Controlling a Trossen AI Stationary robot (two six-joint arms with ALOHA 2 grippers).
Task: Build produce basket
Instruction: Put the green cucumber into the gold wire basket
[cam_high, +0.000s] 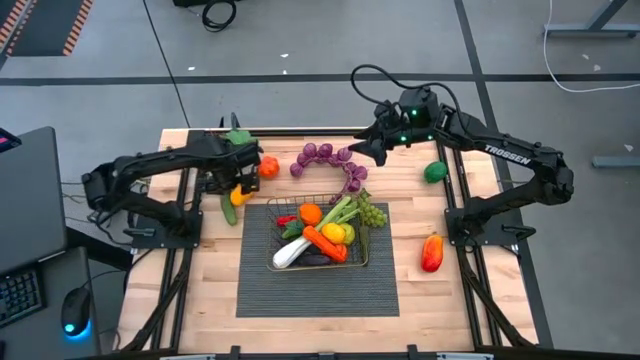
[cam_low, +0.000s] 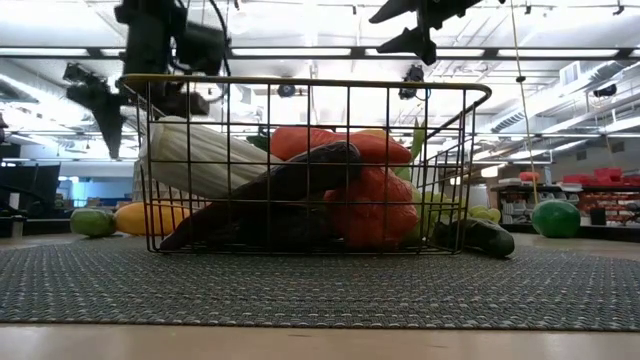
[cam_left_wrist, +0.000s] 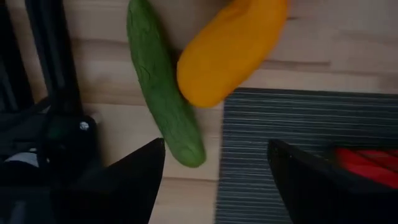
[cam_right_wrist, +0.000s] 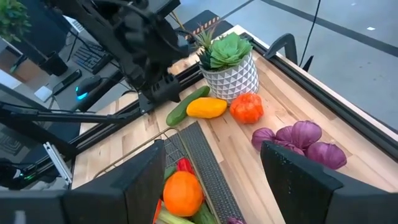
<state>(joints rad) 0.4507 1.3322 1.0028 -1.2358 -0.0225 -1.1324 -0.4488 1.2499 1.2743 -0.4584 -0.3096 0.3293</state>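
The brass wire basket (cam_high: 318, 232) stands on a dark ribbed mat (cam_high: 318, 285). It holds a leek (cam_high: 296, 250), a carrot (cam_high: 325, 243), an orange (cam_high: 311, 213) and other produce. Left of the mat a cucumber (cam_left_wrist: 163, 81) and a yellow pepper (cam_left_wrist: 230, 50) lie side by side on the wood. My left gripper (cam_left_wrist: 214, 180) hangs open above them, pointing down, its fingers clear of both. My right gripper (cam_right_wrist: 211, 180) is open and high over the table's far right part, near the purple onions (cam_high: 335, 160).
A succulent in a white pot (cam_right_wrist: 227, 62) stands at the far left, with an orange-red fruit (cam_right_wrist: 247, 107) beside it. A green apple (cam_high: 435, 172) and a red-orange pepper (cam_high: 432, 252) lie right of the mat. Green grapes (cam_high: 372, 213) sit at the basket's right end.
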